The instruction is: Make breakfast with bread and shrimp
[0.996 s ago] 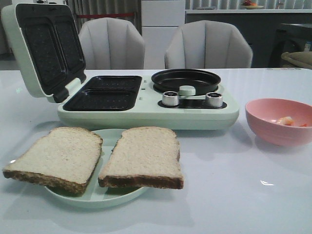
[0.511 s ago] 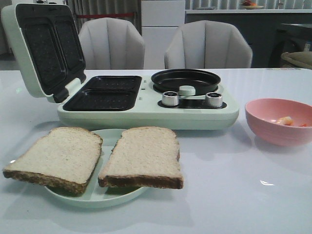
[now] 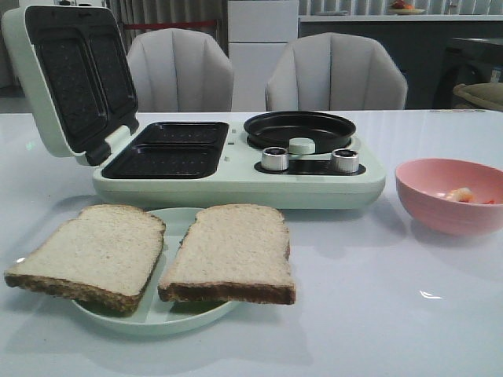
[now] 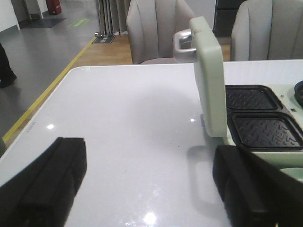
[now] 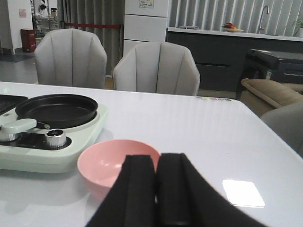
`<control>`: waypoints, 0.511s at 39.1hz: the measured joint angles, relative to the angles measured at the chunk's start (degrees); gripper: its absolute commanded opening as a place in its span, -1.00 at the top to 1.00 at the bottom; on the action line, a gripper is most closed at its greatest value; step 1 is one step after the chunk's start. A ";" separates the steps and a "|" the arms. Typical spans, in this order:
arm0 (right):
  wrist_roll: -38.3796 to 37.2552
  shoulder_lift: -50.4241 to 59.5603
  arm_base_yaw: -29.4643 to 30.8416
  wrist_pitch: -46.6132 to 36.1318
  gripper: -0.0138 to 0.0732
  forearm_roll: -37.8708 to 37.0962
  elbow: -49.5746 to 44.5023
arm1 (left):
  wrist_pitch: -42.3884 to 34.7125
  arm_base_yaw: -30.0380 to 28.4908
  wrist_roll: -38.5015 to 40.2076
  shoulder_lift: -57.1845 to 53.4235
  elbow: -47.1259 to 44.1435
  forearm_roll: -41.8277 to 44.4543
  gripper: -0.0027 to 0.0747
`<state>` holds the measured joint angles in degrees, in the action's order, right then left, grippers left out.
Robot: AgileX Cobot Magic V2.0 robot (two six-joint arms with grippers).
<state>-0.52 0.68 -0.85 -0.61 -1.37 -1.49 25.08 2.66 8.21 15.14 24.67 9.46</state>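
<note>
I'm looking over a glossy white table (image 3: 377,314) that throws back soft ceiling highlights, and behind its far edge stand two grey upholstered chairs (image 3: 179,71), with a white cabinet between them and a dark counter along the back wall. From the left wrist camera I see a grey floor with a yellow line running past the table's left side. Across the middle of the table sits a pale green breakfast maker (image 3: 236,177): its lid (image 3: 67,78) is tilted open at the far left, two dark ribbed sandwich wells (image 3: 169,149) lie exposed, and to their right is a round black pan (image 3: 299,129) with two silver knobs (image 3: 274,159) in front. Near me, left of centre, a pale green plate (image 3: 157,318) carries the bread (image 3: 228,253), two slices side by side, both overhanging the rim. Well to the right a pink bowl (image 3: 449,195) holds the shrimp (image 3: 460,194), a small orange-white piece lying low inside. Neither arm shows in the front camera, so nothing stands between the plate, the maker and the bowl. My left gripper (image 4: 147,189) has its fingers spread wide over bare table just left of the open lid, gripping nothing. My right gripper (image 5: 156,189) has its fingers pressed together with nothing between them, sitting just on the near side of the pink bowl.
</note>
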 measured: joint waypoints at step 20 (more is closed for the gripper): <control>0.00 0.00 0.00 0.00 0.36 0.00 0.00 | 4.45 6.23 -3.33 0.00 -0.23 14.27 -0.63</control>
<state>-0.52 0.68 -0.85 -0.61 -1.37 -1.49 29.53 8.89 4.88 15.14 24.44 23.73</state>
